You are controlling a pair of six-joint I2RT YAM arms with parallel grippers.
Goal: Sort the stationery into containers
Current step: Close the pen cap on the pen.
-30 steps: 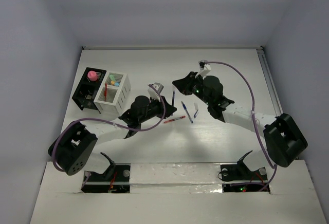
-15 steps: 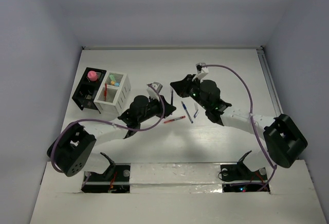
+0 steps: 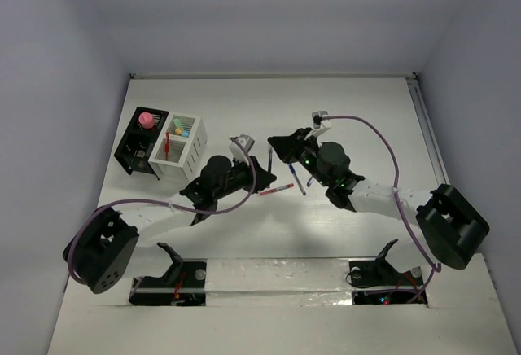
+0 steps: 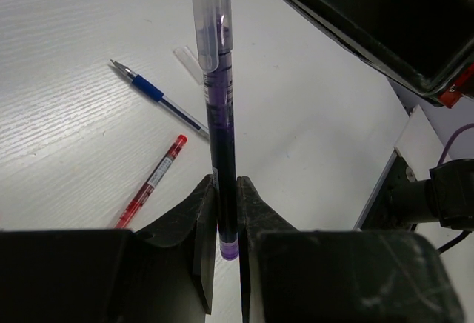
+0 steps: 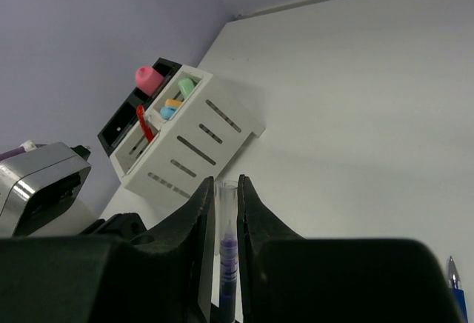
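The white table (image 3: 366,111) carried a white slatted box (image 3: 192,159) touching a black box (image 3: 130,158), well left of both grippers. Mid-table, the left gripper (image 4: 224,215) clenched a purple pen (image 4: 222,115) whose clear cap (image 4: 209,12) ran out of frame, and the right gripper (image 5: 226,193) pinched that same capped end. Beneath lay a blue pen (image 4: 159,99) and a red pen (image 4: 152,181), its lower end hidden behind a finger.
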